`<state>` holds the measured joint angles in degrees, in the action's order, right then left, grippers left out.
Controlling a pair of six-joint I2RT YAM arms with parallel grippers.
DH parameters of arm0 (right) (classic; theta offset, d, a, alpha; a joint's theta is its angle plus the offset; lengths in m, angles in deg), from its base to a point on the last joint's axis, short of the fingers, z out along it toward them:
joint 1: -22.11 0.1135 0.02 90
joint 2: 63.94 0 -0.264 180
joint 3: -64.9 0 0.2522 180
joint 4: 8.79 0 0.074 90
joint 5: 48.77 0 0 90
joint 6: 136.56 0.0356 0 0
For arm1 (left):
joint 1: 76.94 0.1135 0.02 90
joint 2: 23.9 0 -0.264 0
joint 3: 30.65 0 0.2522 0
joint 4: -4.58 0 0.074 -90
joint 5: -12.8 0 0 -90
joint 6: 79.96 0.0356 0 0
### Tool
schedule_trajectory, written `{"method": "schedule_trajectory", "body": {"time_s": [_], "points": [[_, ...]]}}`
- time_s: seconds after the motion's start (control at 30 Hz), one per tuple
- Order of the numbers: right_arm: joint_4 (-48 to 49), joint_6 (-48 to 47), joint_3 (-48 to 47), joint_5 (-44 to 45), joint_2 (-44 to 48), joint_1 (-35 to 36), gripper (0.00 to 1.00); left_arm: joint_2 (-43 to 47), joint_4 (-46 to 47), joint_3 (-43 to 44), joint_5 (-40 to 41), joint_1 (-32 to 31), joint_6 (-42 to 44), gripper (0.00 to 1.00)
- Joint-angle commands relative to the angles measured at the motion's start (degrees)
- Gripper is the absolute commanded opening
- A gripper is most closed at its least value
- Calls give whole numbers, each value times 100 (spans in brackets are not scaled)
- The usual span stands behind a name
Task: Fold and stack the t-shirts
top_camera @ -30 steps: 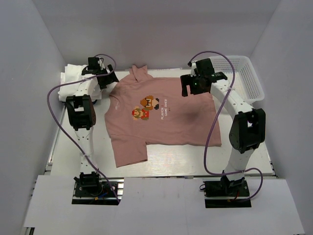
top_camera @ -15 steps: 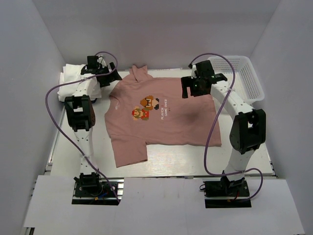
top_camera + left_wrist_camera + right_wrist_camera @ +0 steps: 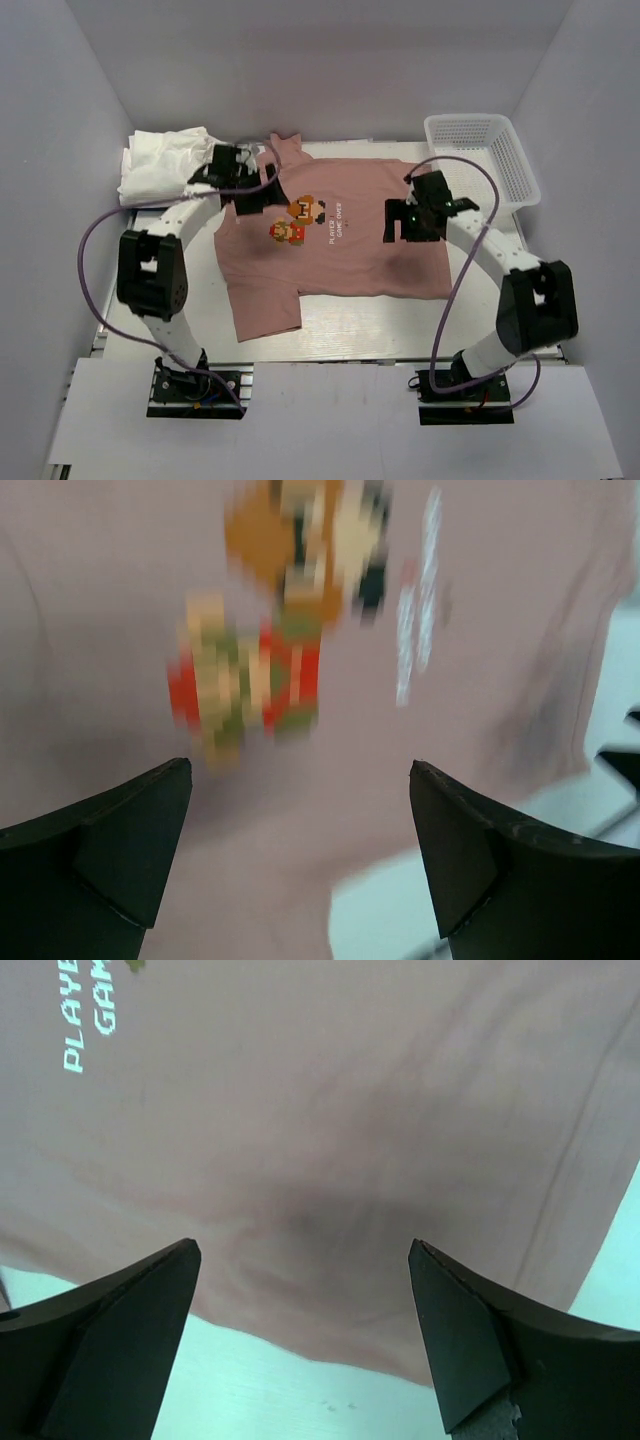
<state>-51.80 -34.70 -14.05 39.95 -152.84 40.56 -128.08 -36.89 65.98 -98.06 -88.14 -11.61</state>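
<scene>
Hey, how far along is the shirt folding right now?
Done: the white shirts sit piled in the far left corner. In hand: the pink shirt lies spread out, print up, with the left gripper and right gripper open above it, gripping nothing. Left: folding the pink shirt, then stacking it on the pile.

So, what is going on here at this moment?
A dusty-pink cotton t-shirt with a pixel-art print lies spread out, print up, on the table, not yet folded. The left gripper and the right gripper both hover over it, open and holding nothing. A pile of white t-shirts sits at the far left corner.
</scene>
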Motion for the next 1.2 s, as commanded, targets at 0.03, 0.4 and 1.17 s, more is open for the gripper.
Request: {"method": "schedule_trajectory", "body": {"time_s": [0.03,0.4,1.17], "points": [[596,825,952,101,856,-9,90,1433,-611,-1559,176,-75,-795,100],[1370,1582,2423,400,2738,-35,90,4572,-2818,-5042,82,-312,-2536,100],[-139,2443,2519,2130,3037,-132,90,3730,-1334,-5352,1498,-312,-3065,14]]}}
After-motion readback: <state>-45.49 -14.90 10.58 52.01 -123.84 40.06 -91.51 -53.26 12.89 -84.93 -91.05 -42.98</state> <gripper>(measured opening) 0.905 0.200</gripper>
